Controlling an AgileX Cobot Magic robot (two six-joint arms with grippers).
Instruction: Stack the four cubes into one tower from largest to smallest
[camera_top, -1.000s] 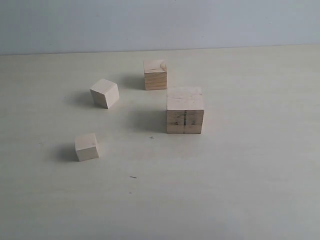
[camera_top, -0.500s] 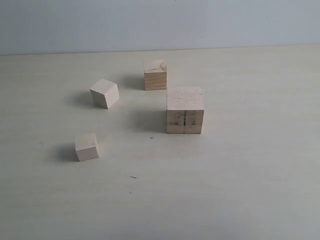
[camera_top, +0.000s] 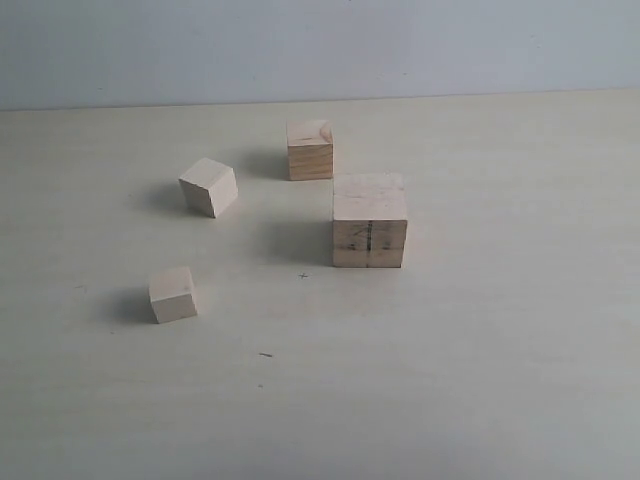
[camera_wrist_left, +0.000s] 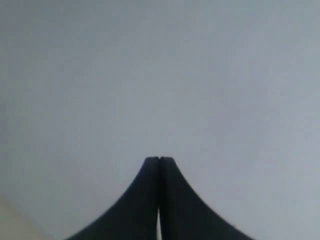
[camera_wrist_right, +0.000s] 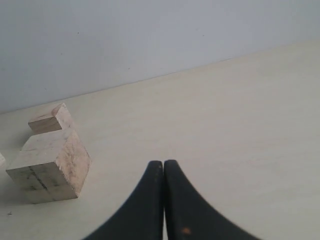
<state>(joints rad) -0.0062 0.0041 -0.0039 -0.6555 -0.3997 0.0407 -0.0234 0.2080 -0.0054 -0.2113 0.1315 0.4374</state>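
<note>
- The bench (camera_top: 500, 380) carried all four cubes, well apart and none stacked, so no tower yet.
- The biggest cube (camera_top: 369, 220) sat flat, likely a good base.
- The tan cube (camera_top: 310, 150) sat behind it.
- The third cube (camera_top: 209, 186) sat turned, far left.
- The smallest cube (camera_top: 173, 294) sat at the front left.
- The left fingers (camera_wrist_left: 155, 167) and right fingers (camera_wrist_right: 160, 169) were pressed shut, holding nothing.
- No box or bowl showed.
</note>
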